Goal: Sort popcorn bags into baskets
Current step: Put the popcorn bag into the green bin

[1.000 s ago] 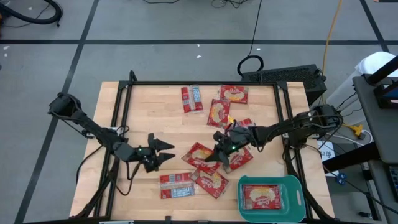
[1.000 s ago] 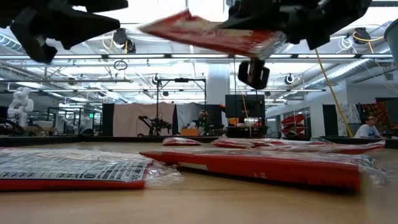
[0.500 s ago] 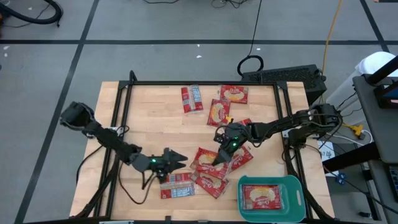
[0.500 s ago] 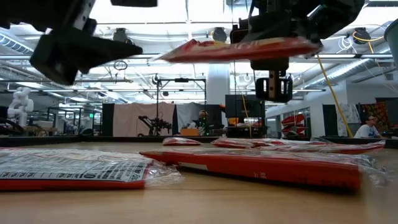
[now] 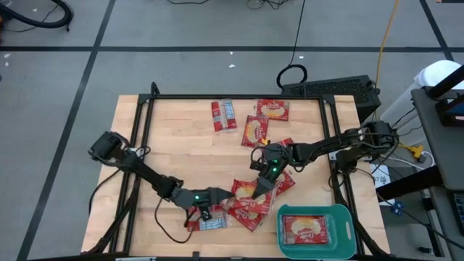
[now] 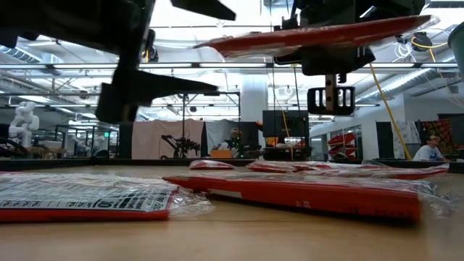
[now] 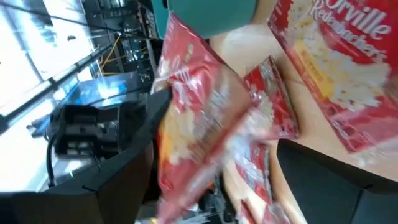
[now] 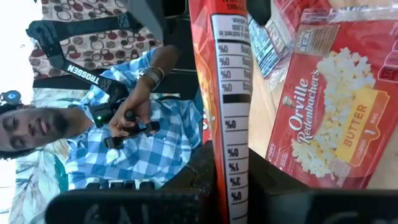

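One bag (image 5: pixel 305 230) in basket (image 5: pixel 344 213); others scattered on table (image 5: pixel 167 138) left of basket.

I see glossy, crinkled film on the popcorn bags (image 5: pixel 255 210), a pale matt wooden table (image 5: pixel 174 138), and a smooth teal plastic basket (image 5: pixel 344 217).

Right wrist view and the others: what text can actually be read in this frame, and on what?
"Orville Redenbacher's", "BUTTER", "REAL" and "1 BAG": on the popcorn bag lying on the table.
"TROSSEN": on a dark robot arm link in front of the person in the checked shirt.
"0%", "1%", "3%": on the label panel of the bag held by the right gripper.
"Orville": partly visible on a bag in the left wrist view.
Other print: mostly too small or blurred.
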Tool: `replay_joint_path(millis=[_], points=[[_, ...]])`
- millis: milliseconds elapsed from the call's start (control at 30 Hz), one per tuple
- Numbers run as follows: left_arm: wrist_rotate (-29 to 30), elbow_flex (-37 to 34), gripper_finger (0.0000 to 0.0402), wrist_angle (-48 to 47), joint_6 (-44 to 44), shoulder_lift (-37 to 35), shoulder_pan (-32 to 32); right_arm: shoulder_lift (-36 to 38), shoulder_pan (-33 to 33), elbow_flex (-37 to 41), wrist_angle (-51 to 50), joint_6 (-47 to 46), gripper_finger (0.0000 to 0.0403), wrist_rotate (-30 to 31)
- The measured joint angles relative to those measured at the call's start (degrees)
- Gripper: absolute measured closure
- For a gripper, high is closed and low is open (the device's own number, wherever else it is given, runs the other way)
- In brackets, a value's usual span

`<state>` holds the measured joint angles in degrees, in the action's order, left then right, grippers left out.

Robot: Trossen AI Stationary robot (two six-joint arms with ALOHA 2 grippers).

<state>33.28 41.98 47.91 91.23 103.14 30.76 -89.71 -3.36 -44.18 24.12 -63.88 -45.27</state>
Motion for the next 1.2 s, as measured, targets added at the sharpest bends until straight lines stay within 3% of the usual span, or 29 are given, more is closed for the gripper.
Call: replay_joint_path(millis=[133,267,600,933,1200], points=[[0.0,3.2,0.0086,-0.1,2.7,3.4,-0.4,-0.2,0.0,0.0,0.9,0.3,0.0378,-0.1],[0.3,4.9,0.014,0.2,4.2,5.3,-1.2,-0.2,0.0,0.0,1.2,0.1,0.0378,-2.7],[5.9,5.5,0.038,2.9,1.1,6.0,-1.5,-0.2,0.8,0.1,1.5,2.8,0.0363,-0.8],[16.3,4.7,0.039,3.4,1.1,5.8,-1.6,4.8,4.9,0.1,-3.5,5.7,0.0287,0.8],[18.4,1.7,0.039,2.3,-8.1,-1.0,-3.4,17.6,10.2,0.0,-20.1,15.2,0.0275,11.0]])
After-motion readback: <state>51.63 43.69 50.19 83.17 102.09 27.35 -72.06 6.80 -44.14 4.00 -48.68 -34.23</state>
